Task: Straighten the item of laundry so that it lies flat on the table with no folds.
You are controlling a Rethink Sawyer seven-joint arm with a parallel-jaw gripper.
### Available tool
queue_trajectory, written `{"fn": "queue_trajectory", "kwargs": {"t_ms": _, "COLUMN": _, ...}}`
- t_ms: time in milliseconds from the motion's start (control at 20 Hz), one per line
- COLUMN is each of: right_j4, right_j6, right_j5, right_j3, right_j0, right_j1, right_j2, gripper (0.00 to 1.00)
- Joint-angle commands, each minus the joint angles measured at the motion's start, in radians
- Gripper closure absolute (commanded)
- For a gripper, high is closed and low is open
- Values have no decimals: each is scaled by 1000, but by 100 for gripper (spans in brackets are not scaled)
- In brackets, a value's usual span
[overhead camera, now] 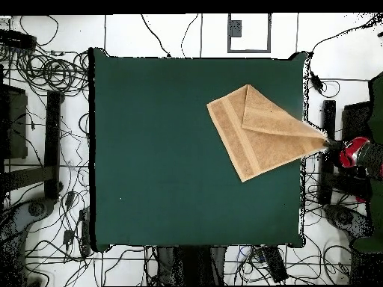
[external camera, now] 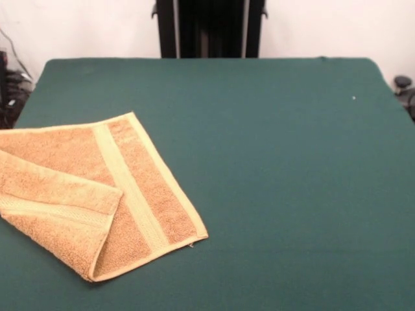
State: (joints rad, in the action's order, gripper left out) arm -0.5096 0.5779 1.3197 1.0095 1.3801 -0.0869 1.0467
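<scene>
We are seeing the towel lying folded at one side edge of the table, corners pointing diagonally. The gripper is closed on the towel's right corner.

Dark green table, rectangular, filling the middle of the overhead view, with white floor and many black cables around it. Golden-tan towel on the table's right part, set diamond-wise, one portion folded over on itself along a diagonal crease, a paler woven band running near its left edge, its right corner held in the gripper past the table's right edge. Just beyond that corner, off the table, the red and black gripper
</scene>
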Motion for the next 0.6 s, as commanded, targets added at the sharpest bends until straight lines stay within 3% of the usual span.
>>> {"fn": "queue_trajectory", "kwargs": {"t_ms": 50, "right_j4": -5, "right_j6": -285, "right_j5": 58, "right_j3": -51, "right_j0": -71, "right_j1": 24, "right_j2": -38, "gripper": 100}}
{"fn": "queue_trajectory", "kwargs": {"t_ms": 600, "right_j4": -14, "right_j6": -287, "right_j5": 22, "right_j3": 2, "right_j0": -55, "right_j1": 12, "right_j2": -34, "gripper": 100}}
